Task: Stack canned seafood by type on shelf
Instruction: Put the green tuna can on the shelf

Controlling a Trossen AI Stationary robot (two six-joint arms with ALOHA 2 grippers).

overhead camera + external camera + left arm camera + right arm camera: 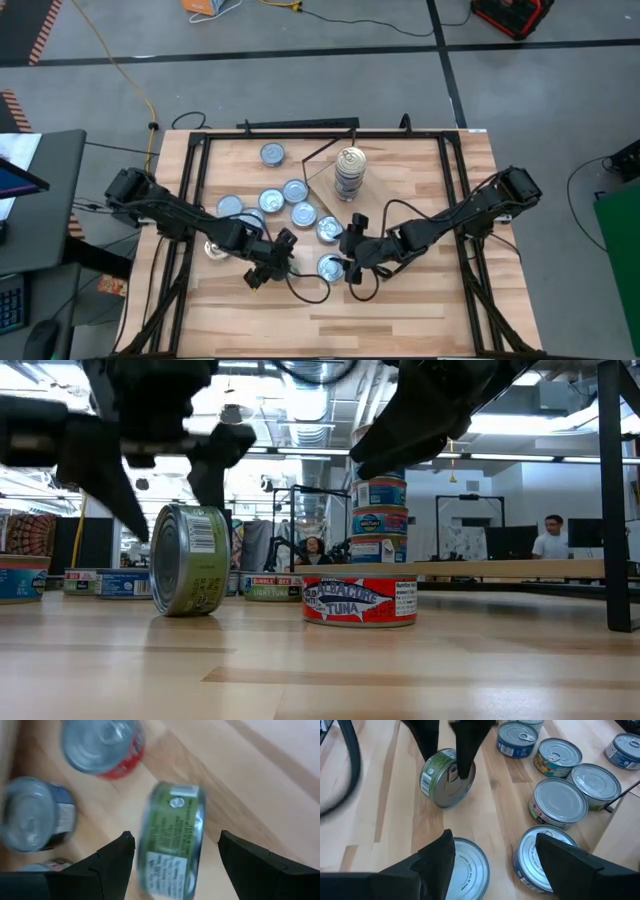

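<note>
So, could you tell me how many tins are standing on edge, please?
1: the green-labelled tin stands on edge between the left gripper's open fingers, beside the red-labelled tin; the arms may hide others.

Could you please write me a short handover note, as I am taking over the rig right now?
Left gripper: open, straddling a green-labelled tin standing on its edge on the table, not clamped.
Right gripper: open, above a red-labelled tuna tin lying flat.
Done: one stack of tins on the shelf.
Left: about ten loose tins to sort and stack.
</note>
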